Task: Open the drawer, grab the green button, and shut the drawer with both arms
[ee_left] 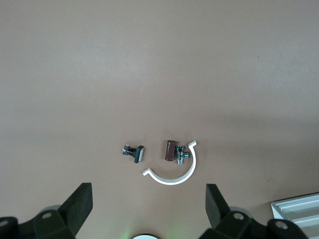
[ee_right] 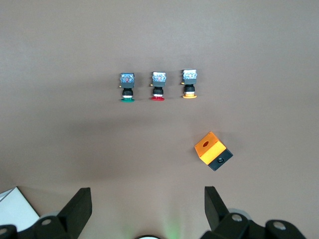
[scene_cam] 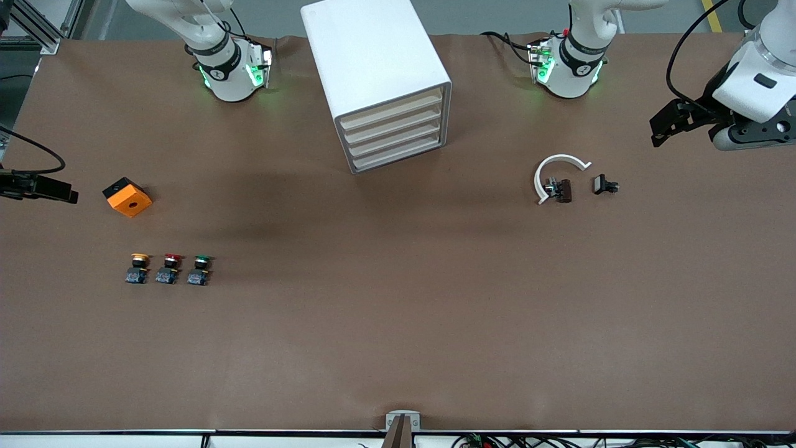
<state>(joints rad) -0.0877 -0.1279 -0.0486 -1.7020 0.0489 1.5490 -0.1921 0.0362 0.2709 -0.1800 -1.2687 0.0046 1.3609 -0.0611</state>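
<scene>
My left end effector (ee_left: 149, 211) hangs over worktop edge at left arm's end, fingers wide apart, holding nothing. My right end effector (ee_right: 148, 209) over edge at right arm's end, equally spread, empty. White cabinet (scene_cam: 373, 74) at base-side edge, middle; its drawer (scene_cam: 390, 114) looks shut, all four flush. Green button (scene_cam: 199, 270) on worktop beside red button (scene_cam: 169, 269), toward right arm's end.
</scene>
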